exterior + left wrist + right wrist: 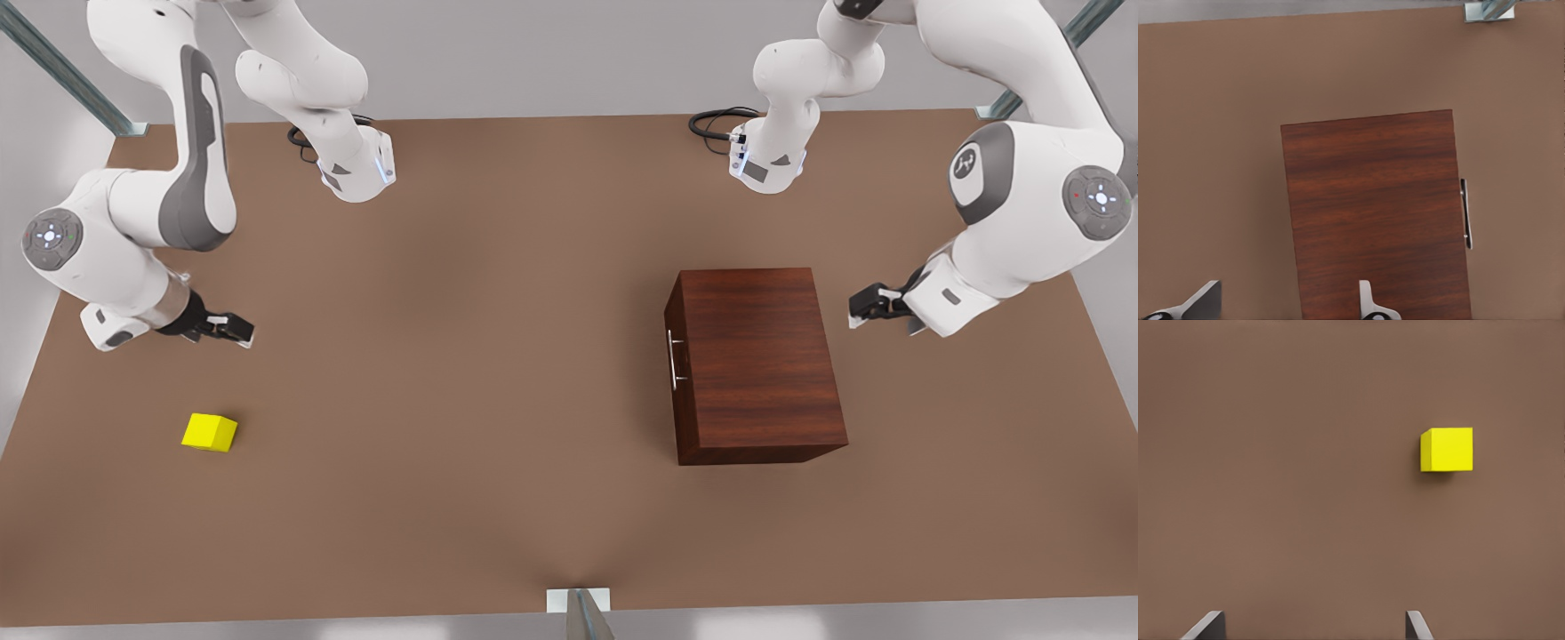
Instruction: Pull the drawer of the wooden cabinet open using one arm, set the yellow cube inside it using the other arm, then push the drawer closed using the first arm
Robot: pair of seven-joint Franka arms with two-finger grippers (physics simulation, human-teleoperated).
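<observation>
the cabinet [756, 364] stood on a plain brown table [462, 311] toward the front view's right, its drawer [676, 364] fully closed with the front panel facing the front view's left; a slim silver handle [674, 358] ran along that panel, seen edge-on in the left wrist view [1465, 213]; the cabinet was a boxy block of dark reddish-brown wood grain, flat-topped and sharp-edged [1378, 213]; the cube [210, 432], small, bright yellow and plain-faced, sat on the bare table near the front view's left, well apart from the cabinet, with open tabletop between them; the left gripper [867, 307] hovered just beside the cabinet's back edge, on the side away from the handle, its fingers [1368, 303] spread wide and holding nothing; the cabinet's whole body lay between that gripper and the handle; the right gripper [229, 329] hung above the table near the cube, its fingers [1415, 625] parted and empty [1446, 449]; black cables [716, 124] coiled beside the arm bases at the table's far edge; a metal bracket [578, 600] sat at the near edge; the tabletop was matte and uniform.
</observation>
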